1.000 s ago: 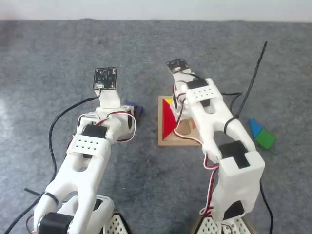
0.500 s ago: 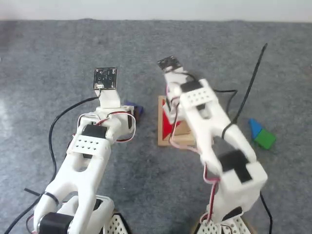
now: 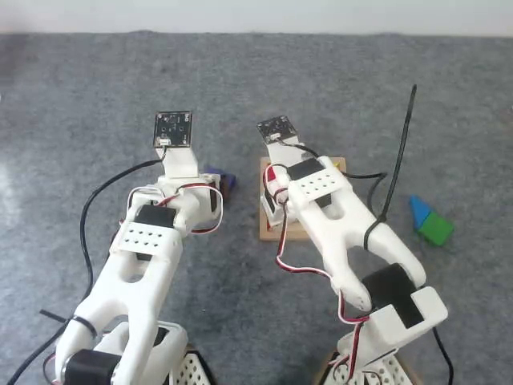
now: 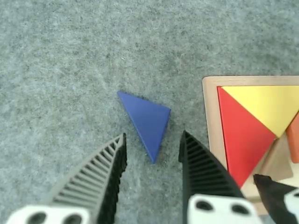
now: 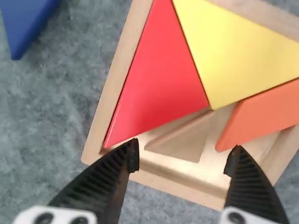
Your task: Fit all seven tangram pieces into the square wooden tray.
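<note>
Left wrist view looks straight down on the blue triangle (image 4: 145, 122), which lies flat on the grey desk (image 4: 56, 46) just left of the tray (image 4: 209, 107), apart from its rim. The left pincer (image 4: 153, 136) hangs over it with its fingers spread and nothing held. The triangle's near tip sits between the two fingertips and the rest of it lies a little farther out. Its long edge runs roughly near to far, slightly slanted, so the fingers stand either side of its narrow width. My judgement is that this arm is by far the nearer one for this piece, and it would need to go forward a touch and down before closing.

Inside the tray a red triangle (image 4: 238, 135) fills the left side, a yellow triangle (image 4: 266, 105) lies beside it on the far side, and an orange piece (image 4: 294, 144) shows at the right.

Right wrist view has the right pincer (image 5: 183, 154) wide open and empty above the tray's near left corner, over a small wood-coloured triangle between the red triangle and the orange piece.

From the high view, a green piece (image 3: 437, 228) and a light blue piece (image 3: 419, 210) touch each other on the desk, well to the right of the tray, on the right arm's side. Several pieces look not yet placed
</note>
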